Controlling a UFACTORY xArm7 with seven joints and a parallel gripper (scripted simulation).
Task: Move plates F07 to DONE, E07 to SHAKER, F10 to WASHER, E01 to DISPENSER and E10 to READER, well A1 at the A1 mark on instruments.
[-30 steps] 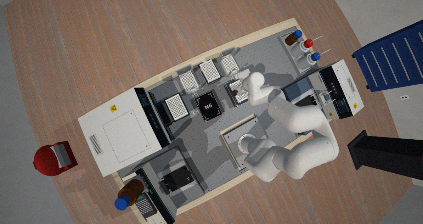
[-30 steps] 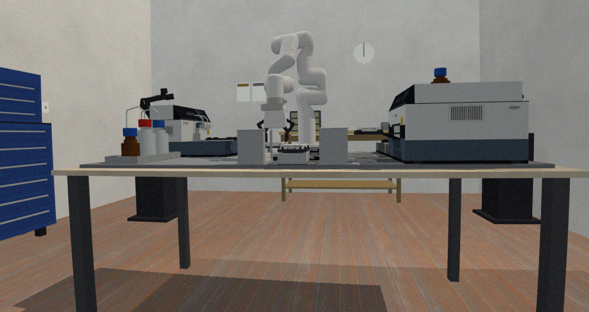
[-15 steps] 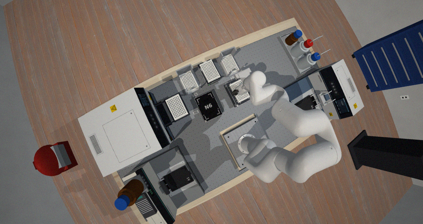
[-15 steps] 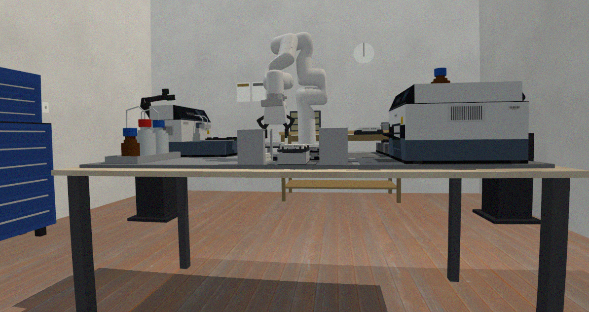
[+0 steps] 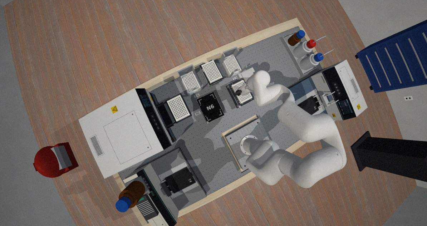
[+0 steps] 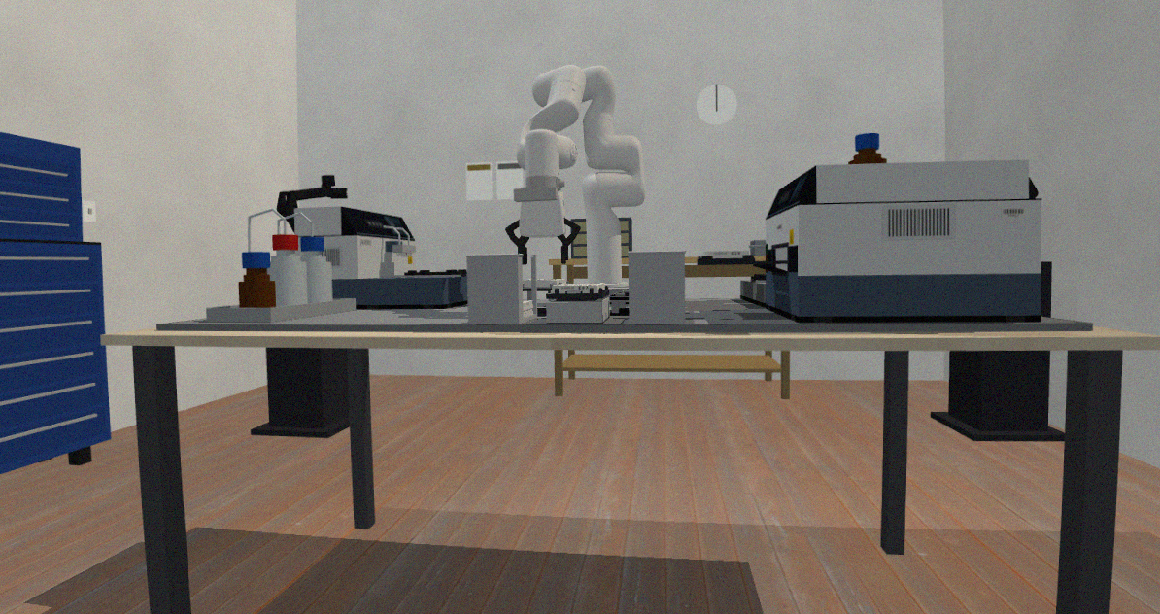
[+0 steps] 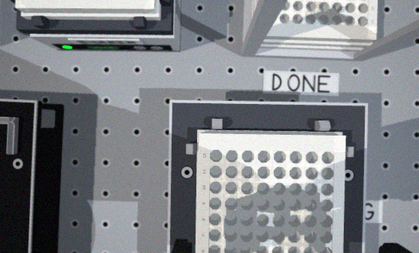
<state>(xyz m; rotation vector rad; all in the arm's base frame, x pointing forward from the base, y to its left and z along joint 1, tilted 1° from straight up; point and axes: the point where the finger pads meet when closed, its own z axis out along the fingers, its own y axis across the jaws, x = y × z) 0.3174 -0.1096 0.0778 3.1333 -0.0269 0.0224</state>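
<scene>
My gripper (image 5: 240, 90) (image 6: 542, 246) (image 7: 286, 248) is open and empty. It hangs a little above a white well plate (image 5: 246, 97) (image 7: 271, 181) that lies flat in the regrip nest RG (image 5: 230, 90) (image 7: 180, 150), apart from the fingers. Only the two fingertips show at the bottom of the wrist view. Other white plates lie on the READER tray (image 5: 178, 107), on the SHAKER (image 5: 212, 71) (image 7: 86, 4), in the DONE rack (image 5: 231, 64) (image 7: 323, 19) and in the left rack (image 5: 190, 81). The WASHER nest (image 5: 309, 106) and the DISPENSER nest (image 5: 180, 179) are bare. I cannot read any plate label.
The black recovery nest N6 (image 5: 210, 107) (image 7: 7, 188) is bare, left of RG. The tall rack walls (image 6: 494, 288) (image 6: 656, 287) stand close behind RG. Reagent bottles (image 5: 304, 48) stand at the far right corner and a brown bottle (image 5: 132, 193) by the dispenser.
</scene>
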